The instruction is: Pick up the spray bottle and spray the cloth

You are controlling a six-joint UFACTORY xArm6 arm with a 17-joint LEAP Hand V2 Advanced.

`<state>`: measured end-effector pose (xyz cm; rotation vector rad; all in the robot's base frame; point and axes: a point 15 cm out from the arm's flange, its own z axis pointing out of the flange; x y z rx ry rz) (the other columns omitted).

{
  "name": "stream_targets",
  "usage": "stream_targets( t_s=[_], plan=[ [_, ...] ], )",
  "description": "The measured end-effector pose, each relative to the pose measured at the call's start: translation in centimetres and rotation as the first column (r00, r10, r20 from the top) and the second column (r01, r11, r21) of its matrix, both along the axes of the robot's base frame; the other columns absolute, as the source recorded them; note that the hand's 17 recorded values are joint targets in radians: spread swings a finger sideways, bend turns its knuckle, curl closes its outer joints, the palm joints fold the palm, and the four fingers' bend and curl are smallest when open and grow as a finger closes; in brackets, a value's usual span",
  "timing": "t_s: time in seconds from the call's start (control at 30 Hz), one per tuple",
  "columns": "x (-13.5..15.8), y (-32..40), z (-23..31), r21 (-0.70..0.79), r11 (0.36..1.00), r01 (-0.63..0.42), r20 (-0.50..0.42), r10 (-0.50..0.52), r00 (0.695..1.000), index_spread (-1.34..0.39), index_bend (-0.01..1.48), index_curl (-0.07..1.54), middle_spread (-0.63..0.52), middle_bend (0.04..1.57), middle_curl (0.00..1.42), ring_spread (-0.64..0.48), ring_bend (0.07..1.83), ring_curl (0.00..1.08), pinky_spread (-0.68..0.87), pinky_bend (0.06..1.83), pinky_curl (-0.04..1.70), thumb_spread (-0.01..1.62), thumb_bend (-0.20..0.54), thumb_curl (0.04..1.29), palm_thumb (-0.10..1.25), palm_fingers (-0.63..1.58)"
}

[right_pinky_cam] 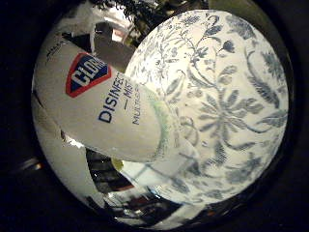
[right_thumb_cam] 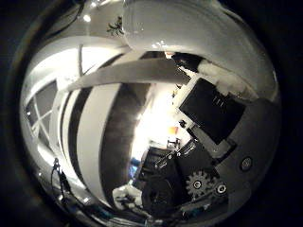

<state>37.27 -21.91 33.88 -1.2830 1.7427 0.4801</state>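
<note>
A white spray bottle [right_pinky_cam: 101,97] with a red and blue label fills much of the right little finger side palm view, lying close against the palm. Behind it is a round table top, white with a blue flower pattern; the cloth looks to be the pale one with thin lines by the bottle's lower end. In the right thumb side palm view, the black and white fingers of my hand [right_thumb_cam: 204,142] curl in from the edge beside a white rounded body [right_thumb_cam: 180,28] that looks like the bottle. The bottle's nozzle is hidden.
Dark room furniture [right_pinky_cam: 116,179] shows small past the bottle's lower end. In the right thumb side palm view, broad white curved bands [right_thumb_cam: 95,123] and a lit room lie beyond the fingers.
</note>
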Motion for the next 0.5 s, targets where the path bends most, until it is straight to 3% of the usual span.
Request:
stream_targets(
  t_s=[0.13,0.27,0.4,0.5],
  plan=[
    [-1.3,1.5,4.0,-0.128,0.976,-0.177,-0.106,0.164,0.981,-0.17,1.18,0.66,-0.09,1.32,0.61,-0.15,1.44,0.57,-0.18,1.17,0.94,1.04,-0.014,0.61,1.01,1.21],
    [-2.6,1.7,7.9,-0.275,0.912,-0.305,-0.2,0.257,0.946,-0.17,1.19,0.65,-0.09,1.33,0.6,-0.15,1.44,0.57,-0.18,1.14,1.0,1.05,-0.015,0.61,1.0,1.21],
    [-3.4,5.0,9.8,-0.335,0.817,-0.47,-0.311,0.375,0.873,-0.17,1.2,0.64,-0.09,1.33,0.59,-0.15,1.44,0.56,-0.18,1.11,1.04,1.06,-0.014,0.6,1.01,1.21],
    [-4.3,5.9,9.8,-0.382,0.748,-0.543,-0.4,0.395,0.827,-0.17,1.2,0.64,-0.09,1.34,0.59,-0.15,1.44,0.56,-0.19,1.1,1.06,1.06,-0.017,0.6,1.0,1.21]
  ],
)
